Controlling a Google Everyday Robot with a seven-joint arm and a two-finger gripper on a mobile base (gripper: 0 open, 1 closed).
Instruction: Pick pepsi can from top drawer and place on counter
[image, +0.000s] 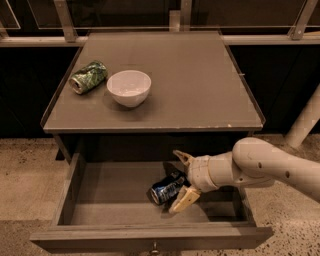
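Note:
The pepsi can (165, 190), dark blue with white markings, lies on its side on the floor of the open top drawer (110, 200), right of its middle. My gripper (181, 181) reaches in from the right on a cream arm. Its two tan fingers are spread open, one behind the can's right end (182, 156) and one in front of it (183, 199). The fingers straddle that end without closing on it. The counter (195, 85) is the flat grey-brown top above the drawer.
A green patterned can (88, 76) lies on its side at the counter's left, next to a white bowl (129, 88). A white post (306, 120) stands at the right. Speckled floor surrounds the cabinet. A small knob (154, 246) sits on the drawer front.

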